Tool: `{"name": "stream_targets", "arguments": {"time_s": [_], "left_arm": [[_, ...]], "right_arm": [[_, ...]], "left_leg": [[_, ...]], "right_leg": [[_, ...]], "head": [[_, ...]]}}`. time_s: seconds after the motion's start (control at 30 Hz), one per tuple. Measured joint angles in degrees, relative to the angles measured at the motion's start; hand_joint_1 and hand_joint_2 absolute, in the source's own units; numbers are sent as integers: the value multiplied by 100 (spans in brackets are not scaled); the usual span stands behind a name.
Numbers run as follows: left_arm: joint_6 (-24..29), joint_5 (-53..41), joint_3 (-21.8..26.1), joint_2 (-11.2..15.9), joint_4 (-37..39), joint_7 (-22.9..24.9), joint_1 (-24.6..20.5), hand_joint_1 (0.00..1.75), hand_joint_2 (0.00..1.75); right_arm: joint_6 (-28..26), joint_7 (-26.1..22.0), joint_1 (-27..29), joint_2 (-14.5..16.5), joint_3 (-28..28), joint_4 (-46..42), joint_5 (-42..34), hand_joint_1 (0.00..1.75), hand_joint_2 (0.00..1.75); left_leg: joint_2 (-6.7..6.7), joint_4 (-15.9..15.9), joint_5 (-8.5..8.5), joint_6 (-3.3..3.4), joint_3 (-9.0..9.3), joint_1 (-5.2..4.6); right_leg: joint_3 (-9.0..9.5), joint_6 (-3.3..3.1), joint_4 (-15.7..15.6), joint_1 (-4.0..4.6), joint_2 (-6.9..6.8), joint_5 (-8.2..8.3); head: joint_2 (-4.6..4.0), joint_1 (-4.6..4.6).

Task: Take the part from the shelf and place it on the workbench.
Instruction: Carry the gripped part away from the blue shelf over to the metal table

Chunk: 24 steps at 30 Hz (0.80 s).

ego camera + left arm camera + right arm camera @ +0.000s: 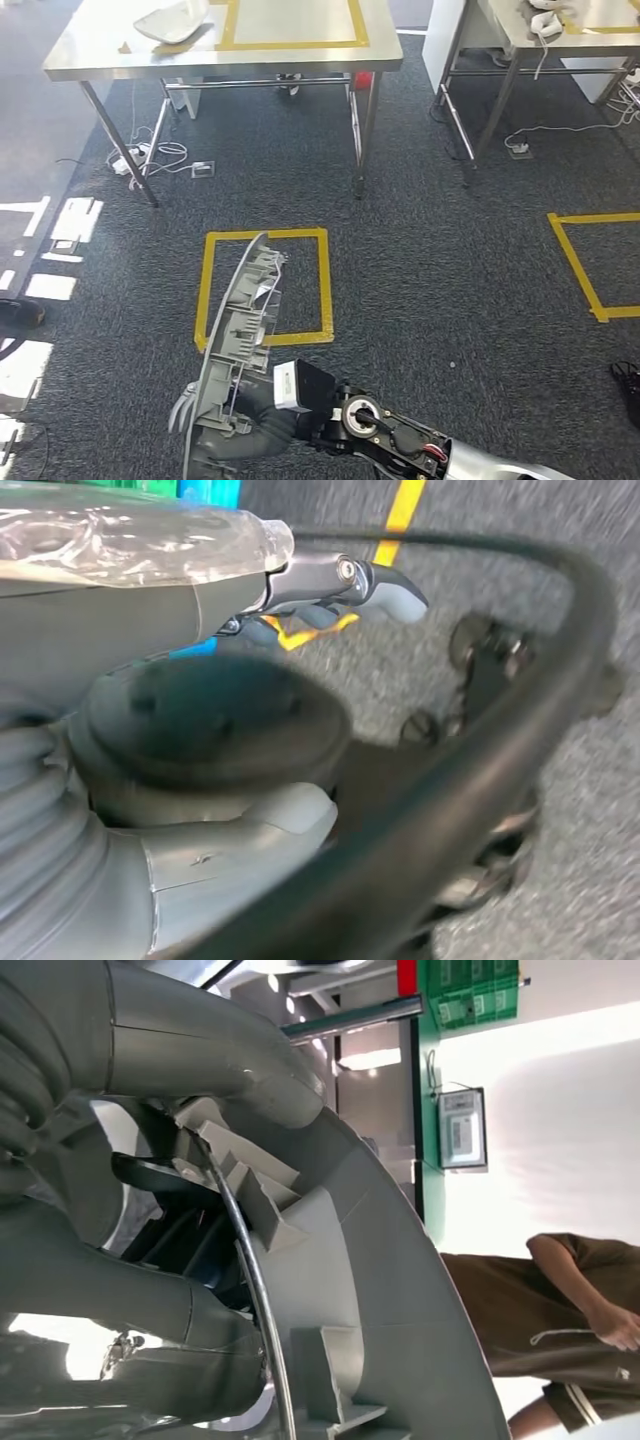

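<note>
The right robot hand [249, 420] grips the grey part [238, 330] low down, carrying it upright above the floor. The left robot hand [226, 810] hangs, its grasp unclear. Keep the part steady while nearing the surface [90, 50], then lower it inside the yellow outline [294, 44].

Two steel tables: the workbench [90, 55] and a second table [521, 30] to its right. One white dish-like object [172, 20] on the workbench, one [234, 340] grey part carried below it. Two yellow floor squares [324, 280] [577, 265], one person [558, 1310].
</note>
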Motion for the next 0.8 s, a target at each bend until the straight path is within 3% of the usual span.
{"name": "stream_targets", "arguments": {"time_s": [0.03, 0.3, 0.47, 0.53, 0.63, 0.67, 0.7, 0.73, 0.8], "left_arm": [[-9, -7, 0, -3, 0, -3, 1, 0, 175], [-33, -16, 0, -9, 0, -7, -4, 0, 175], [-7, 9, 2, 14, 0, 23, -5, 0, 175], [9, 12, 2, -2, 0, 34, -8, 0, 175], [11, 11, 2, -45, 0, 45, -31, 0, 175], [11, 10, 2, -59, 0, 51, -37, 0, 175], [11, 8, 2, -71, 0, 56, -39, 0, 175], [11, 7, 2, -81, -1, 61, -39, 0, 175], [11, 4, 2, -85, -1, 64, -38, 0, 175]], "right_arm": [[13, -11, 1, -1, -4, 0, -16, 175, 175], [81, -48, 0, -1, -60, 0, -72, 175, 175], [178, -40, -3, 13, -69, -1, -147, 175, 175], [210, -48, -4, 19, -70, -1, -165, 175, 175], [223, -58, 6, 16, -72, 1, -170, 175, 175], [222, -57, 15, 14, -73, 2, -169, 175, 175], [221, -57, 21, 11, -74, 2, -168, 175, 175], [221, -57, 25, 10, -74, 2, -167, 175, 175], [219, -56, 26, 10, -74, 2, -166, 175, 175]], "left_leg": [[-4, 4, -10, 1, 7, -8], [-8, 10, -43, 62, 22, -40], [-4, -36, -54, 235, 67, -75], [13, -149, -21, 286, 162, -42], [24, -187, -29, 313, 229, -31], [25, -185, -39, 307, 242, -29], [25, -183, -53, 290, 260, -20], [24, -176, -72, 263, 287, -5], [24, -147, -130, 183, 344, 19]], "right_leg": [[21, -19, -22, -9, -2, 8], [88, 79, -126, -36, -3, 37], [130, 245, -192, -84, -2, 41], [-3, 244, 110, -78, 75, -143], [-622, 227, 1324, -68, 167, -635], [-781, 231, 1584, -69, 173, -668], [-823, 236, 1595, -71, 173, -570], [-746, 242, 1358, -77, 166, -360], [-414, 262, 540, -82, 110, 93]], "head": [[0, 22], [0, 96], [0, 40], [0, 49], [0, 117], [0, 137], [0, 152], [0, 170], [0, 225]]}}
